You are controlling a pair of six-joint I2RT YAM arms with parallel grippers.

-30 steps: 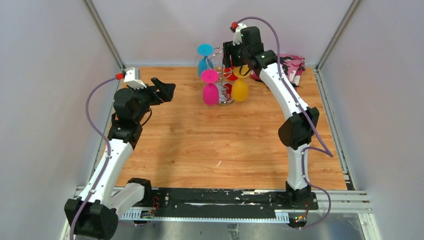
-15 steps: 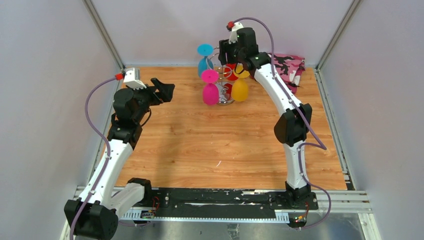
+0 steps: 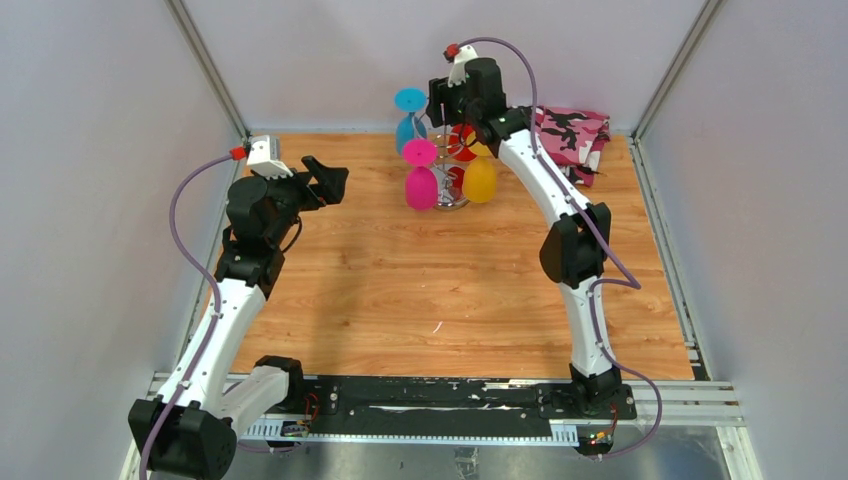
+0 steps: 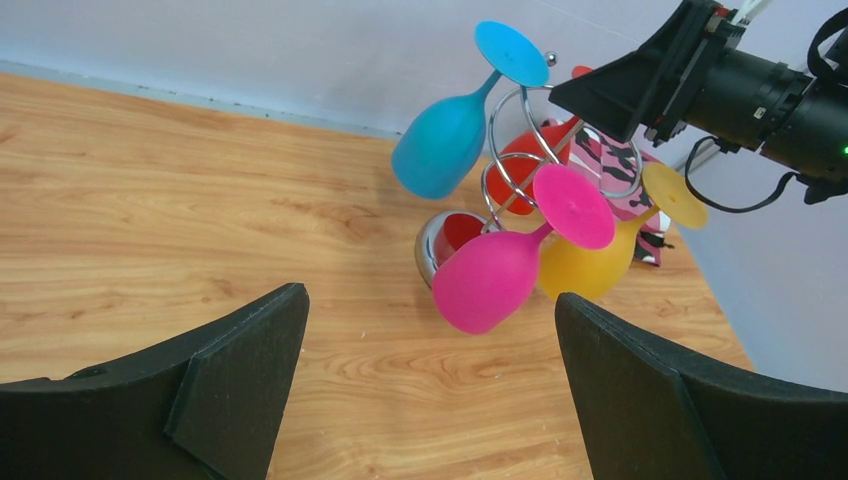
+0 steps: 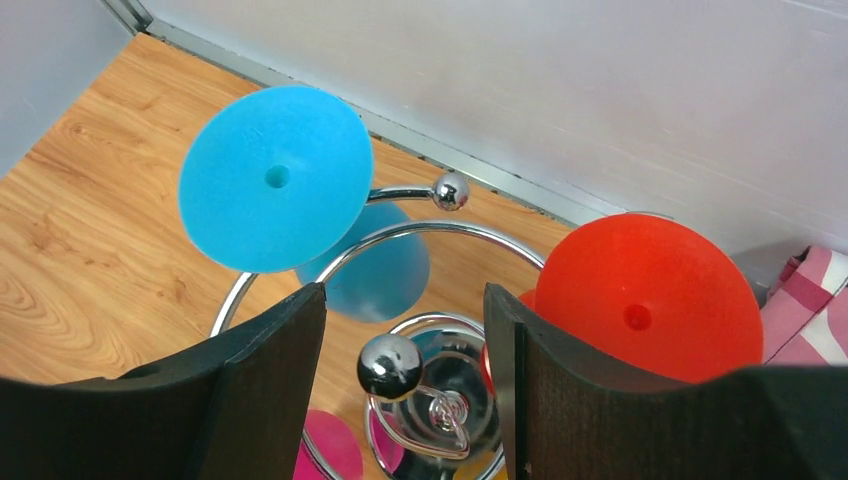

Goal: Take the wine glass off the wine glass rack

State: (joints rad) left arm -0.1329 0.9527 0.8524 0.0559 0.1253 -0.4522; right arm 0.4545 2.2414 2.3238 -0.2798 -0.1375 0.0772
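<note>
- Pale grey walls are closing in a wood-grain bench (image 3: 400,290) on three sides, and both arm bases are sitting at its near edge.
- Toward the left edge, about halfway back, the left gripper (image 3: 328,178) is hovering above the wood. Its black jaws are spread wide and holding nothing. It is pointing toward the rack, well apart from it.
- Near the middle of the far edge, the shiny chrome wire wine glass rack (image 4: 520,150) is standing upright on its round disc base (image 4: 437,240).
- Four plastic wine glasses are hanging from it bowl-down and tilted outward, with their round feet caught in the curled arms at the top.
- On the rack's near side, the magenta wine glass (image 4: 490,280) is hanging lowest. The yellow wine glass (image 4: 590,265) is hanging just beside it, toward the right edge.
- On the far side, the blue wine glass (image 4: 440,145) is leaning toward the left edge. The red wine glass (image 5: 640,295) is hanging toward the right, and the wire is partly hiding its bowl.
- Directly over the rack's top, the right gripper (image 5: 405,300) is hovering with its jaws parted and gripping nothing.
- In the right wrist view, one finger is sitting beside the blue foot and the other beside the red foot. A chrome ball tip (image 5: 390,365) is showing in the gap below them. Whether either finger is touching a glass cannot be told.
- In the far right corner, a crumpled pink camouflage cloth (image 3: 575,128) is lying on the bench.
</note>
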